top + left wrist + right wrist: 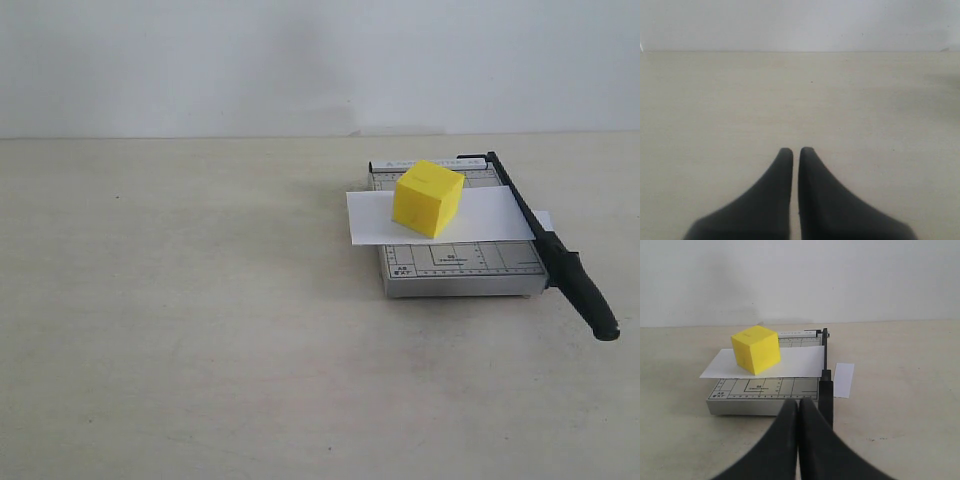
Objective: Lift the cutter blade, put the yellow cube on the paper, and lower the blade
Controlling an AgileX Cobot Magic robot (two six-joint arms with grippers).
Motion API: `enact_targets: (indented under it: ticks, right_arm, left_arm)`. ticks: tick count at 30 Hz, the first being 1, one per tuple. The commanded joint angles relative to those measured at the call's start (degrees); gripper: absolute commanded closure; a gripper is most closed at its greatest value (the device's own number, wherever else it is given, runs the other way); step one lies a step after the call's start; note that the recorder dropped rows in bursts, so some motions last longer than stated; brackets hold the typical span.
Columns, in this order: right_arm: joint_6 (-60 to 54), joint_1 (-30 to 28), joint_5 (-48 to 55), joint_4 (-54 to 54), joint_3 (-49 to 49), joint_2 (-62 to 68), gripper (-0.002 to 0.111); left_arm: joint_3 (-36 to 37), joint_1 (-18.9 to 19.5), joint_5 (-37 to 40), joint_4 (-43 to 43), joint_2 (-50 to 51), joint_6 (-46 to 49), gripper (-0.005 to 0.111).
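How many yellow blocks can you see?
1. The yellow cube sits on the paper, which lies across the grey trimmer base, beside the cutter blade. No other cube shows in any view, and none seems hidden.

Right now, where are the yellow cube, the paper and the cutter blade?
yellow cube (422,205): exterior view, on its front face.
paper (490,215): exterior view, on the bare strip right of the cube.
cutter blade (578,286): exterior view, on its thick handle.

You have one yellow cube (428,198), one paper (495,215) and one trimmer base (460,268) with one cutter blade (572,280). You also have two grippers: one left gripper (796,150), one right gripper (798,402).
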Motion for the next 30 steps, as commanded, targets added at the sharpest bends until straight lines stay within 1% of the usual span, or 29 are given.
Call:
enact_targets:
  ticks: [1,30]
  right_arm:
    - [0.27,0.04,0.30,-0.29,0.28,-0.39,0.108]
    - [0.27,0.04,0.28,0.31,0.28,-0.39,0.108]
  left_arm:
    - [0.22,0.11,-0.64,0.09,-0.21,0.25,0.102]
    - [0.22,0.11,-0.64,0.09,-0.21,0.25,0.102]
